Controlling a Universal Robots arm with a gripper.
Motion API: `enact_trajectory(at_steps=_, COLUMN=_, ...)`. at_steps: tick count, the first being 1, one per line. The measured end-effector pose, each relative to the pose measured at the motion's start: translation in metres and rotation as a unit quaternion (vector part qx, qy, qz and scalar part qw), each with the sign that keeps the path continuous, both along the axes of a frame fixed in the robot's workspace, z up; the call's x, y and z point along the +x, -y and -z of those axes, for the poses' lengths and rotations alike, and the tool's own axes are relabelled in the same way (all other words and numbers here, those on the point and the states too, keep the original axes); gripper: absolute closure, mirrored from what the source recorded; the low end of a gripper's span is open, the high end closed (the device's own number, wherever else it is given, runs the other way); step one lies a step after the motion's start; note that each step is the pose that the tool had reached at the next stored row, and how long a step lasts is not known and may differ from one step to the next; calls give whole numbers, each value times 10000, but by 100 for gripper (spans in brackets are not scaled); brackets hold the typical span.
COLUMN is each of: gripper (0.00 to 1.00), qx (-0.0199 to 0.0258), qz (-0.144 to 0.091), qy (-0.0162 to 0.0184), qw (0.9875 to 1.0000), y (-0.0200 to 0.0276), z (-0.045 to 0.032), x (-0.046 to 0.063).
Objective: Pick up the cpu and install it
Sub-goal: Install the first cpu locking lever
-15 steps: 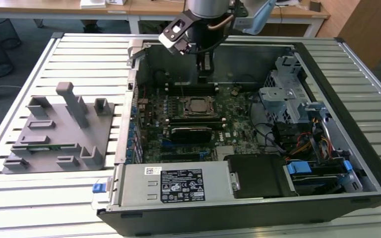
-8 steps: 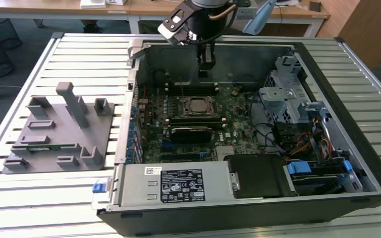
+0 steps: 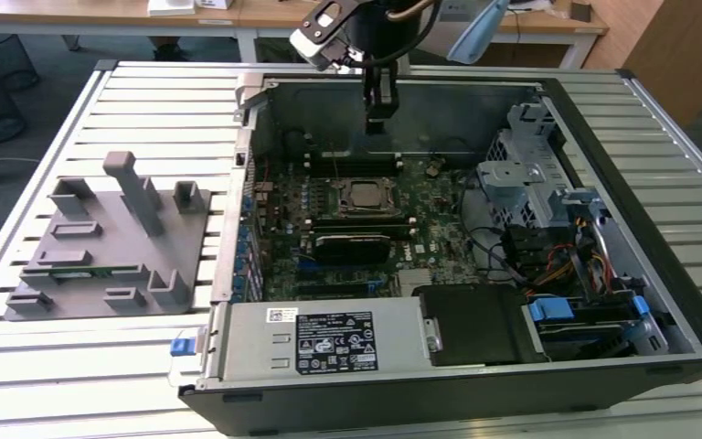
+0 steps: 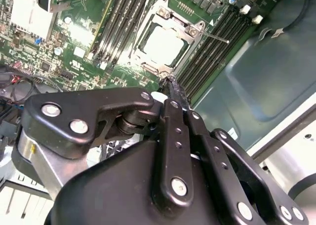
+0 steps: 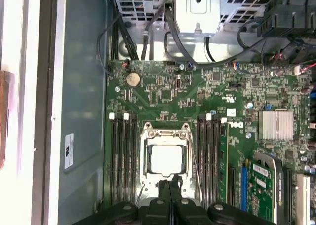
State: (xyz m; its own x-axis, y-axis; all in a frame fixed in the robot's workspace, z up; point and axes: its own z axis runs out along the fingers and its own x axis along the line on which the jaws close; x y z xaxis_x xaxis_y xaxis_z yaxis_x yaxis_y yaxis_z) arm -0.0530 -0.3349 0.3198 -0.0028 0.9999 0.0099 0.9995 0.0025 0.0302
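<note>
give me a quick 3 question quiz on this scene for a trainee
1. True or false: the cpu lies on the grey fixture plate out on the slatted table.
2. The gripper hangs over: A) the grey fixture plate B) the motherboard, at the edge of the socket frame C) the slatted table
3. In the first wrist view, are the gripper's fingers apart or together?
Key: 1 false, the cpu sits inside the socket frame; 2 B; 3 together, with nothing seen between them.
</note>
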Motion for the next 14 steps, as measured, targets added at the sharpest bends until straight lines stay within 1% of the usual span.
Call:
enact_trajectory(at_steps=4, gripper=89, qx=-2, qz=-4, qy=0, qw=10000, y=0, z=-1, x=0)
enact_trajectory(at_steps=5, gripper=89, qx=-3, qz=-38, qy=0, qw=10000, y=0, z=-1, x=0)
enact_trajectory(at_steps=8, gripper=89, qx=-3, qz=-292, qy=-1, qw=9996, y=0, z=2, x=0)
enact_trajectory(at_steps=11, gripper=89, qx=-2, qz=-561, qy=0, qw=9984, y=0, z=7, x=0)
enact_trajectory(at_steps=14, gripper=89, qx=-2, qz=-838, qy=0, qw=9965, y=0, z=12, x=0)
